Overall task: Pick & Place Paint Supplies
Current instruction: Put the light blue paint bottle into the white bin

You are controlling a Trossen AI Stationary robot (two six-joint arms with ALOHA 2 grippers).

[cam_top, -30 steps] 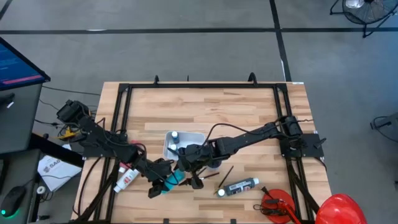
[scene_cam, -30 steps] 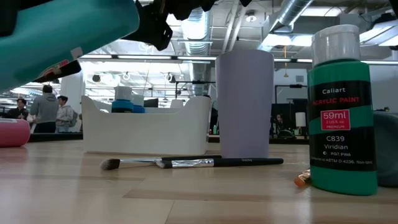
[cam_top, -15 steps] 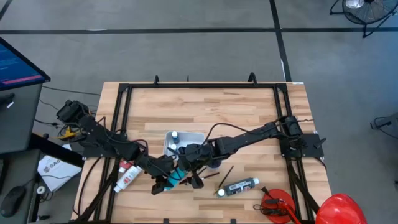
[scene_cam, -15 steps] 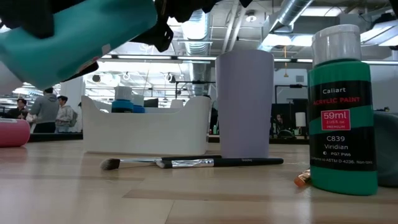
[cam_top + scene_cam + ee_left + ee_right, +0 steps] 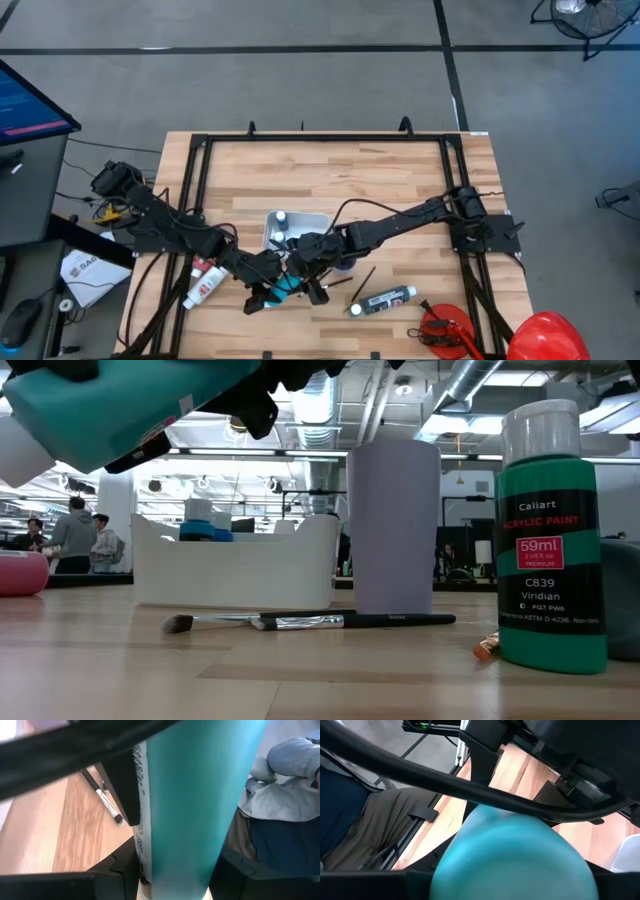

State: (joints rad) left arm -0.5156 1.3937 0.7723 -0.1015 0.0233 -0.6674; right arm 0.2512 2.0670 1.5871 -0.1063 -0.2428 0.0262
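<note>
— Change since a second back: the teal bottle (image 5: 284, 287) has tipped and risen in the low view, its white cap end now showing at the edge, and the right gripper (image 5: 300, 281) has closed in from wide open onto it.

— And the left gripper (image 5: 268, 293)?

— No change — its fingers (image 5: 125, 780) clamp the bottle's sides, as before. In the left wrist view the teal body fills the space between those two dark fingers, label edge against one of them.

— So both hold it?

— The left clearly grips it. The right gripper's fingers sit either side of the bottle's rounded end in its wrist view, but whether they press on it I cannot tell.

— Containers?

— White bin (image 5: 236, 568) on the table, behind the bottle, with blue and white capped bottles (image 5: 198, 520) standing inside. Beside it a pale lilac cup (image 5: 393, 526); its contents are hidden.

— Anything else lying about?

— A dark-handled brush (image 5: 310, 622) flat on the wood before the bin, and a green paint bottle (image 5: 550, 540) upright nearby.
</note>
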